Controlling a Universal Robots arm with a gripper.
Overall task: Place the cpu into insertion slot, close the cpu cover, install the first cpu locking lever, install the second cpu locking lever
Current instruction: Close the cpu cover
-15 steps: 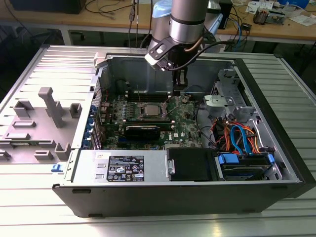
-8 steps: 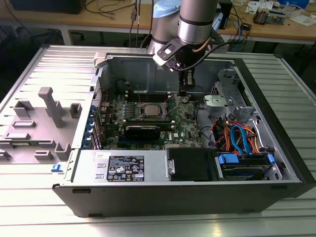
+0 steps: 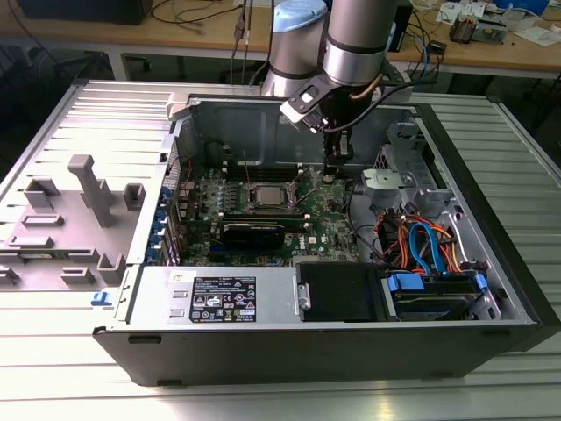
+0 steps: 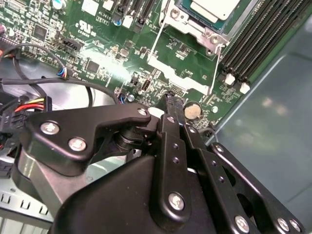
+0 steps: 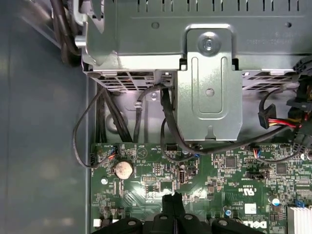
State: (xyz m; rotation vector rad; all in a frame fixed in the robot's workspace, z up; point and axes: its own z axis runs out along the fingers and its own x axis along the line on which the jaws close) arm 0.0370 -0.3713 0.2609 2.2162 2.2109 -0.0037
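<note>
Slatted aluminium table (image 3: 53,368) carried the open computer case (image 3: 351,351), with cluttered benches (image 3: 175,35) behind. My gripper (image 4: 170,103) had its fingers pressed together on nothing, its tip poised just over the green board (image 5: 234,195) beside the coin cell (image 5: 123,169). Further off, the cpu (image 4: 214,7) lay in the insertion slot (image 3: 266,207) with the cpu cover (image 4: 187,22) open beside it and two thin wire levers (image 4: 157,36) standing free. I judged the chip light, rigid and fragile, best held by its edges. The levers looked springy, best taken at their hooked ends.
</note>
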